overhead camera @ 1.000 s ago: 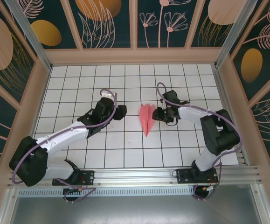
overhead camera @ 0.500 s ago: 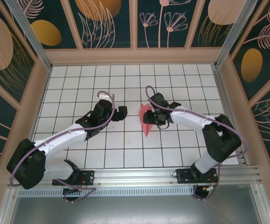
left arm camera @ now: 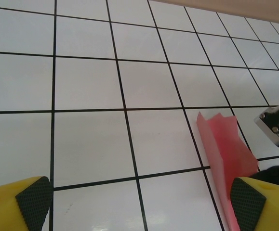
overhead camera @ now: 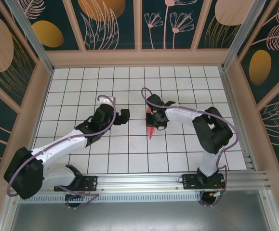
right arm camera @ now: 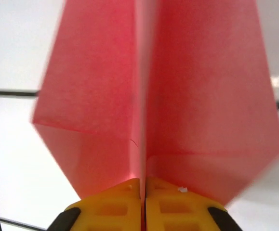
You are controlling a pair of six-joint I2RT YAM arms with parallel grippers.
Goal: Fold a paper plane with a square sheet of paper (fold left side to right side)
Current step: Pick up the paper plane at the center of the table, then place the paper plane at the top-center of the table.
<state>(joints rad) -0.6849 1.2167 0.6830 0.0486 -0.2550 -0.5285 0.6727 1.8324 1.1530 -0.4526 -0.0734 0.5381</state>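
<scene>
The salmon-pink paper plane (overhead camera: pixel 151 126) lies near the table's middle, tip toward the near edge, its two wings spread to either side of the centre ridge. My right gripper (overhead camera: pixel 154 119) is on top of it, shut on the centre ridge; in the right wrist view the two wings (right arm camera: pixel 149 96) spread to either side of the yellow fingers (right arm camera: pixel 115 204). My left gripper (overhead camera: pixel 123 115) stands open just left of the plane with bare tiles between its pads (left arm camera: pixel 32 199). The plane's raised edge (left arm camera: pixel 223 144) shows at the right in the left wrist view.
A white grid table (overhead camera: pixel 81 91) is walled by a wooden frame (overhead camera: pixel 139 57) on three sides. An aluminium rail (overhead camera: pixel 139 180) with both arm bases runs along the near edge. The right arm's metal bracket (left arm camera: pixel 278 124) sits behind the plane.
My right gripper has slid left onto the plane and shut on its ridge. The left arm drew back slightly.
</scene>
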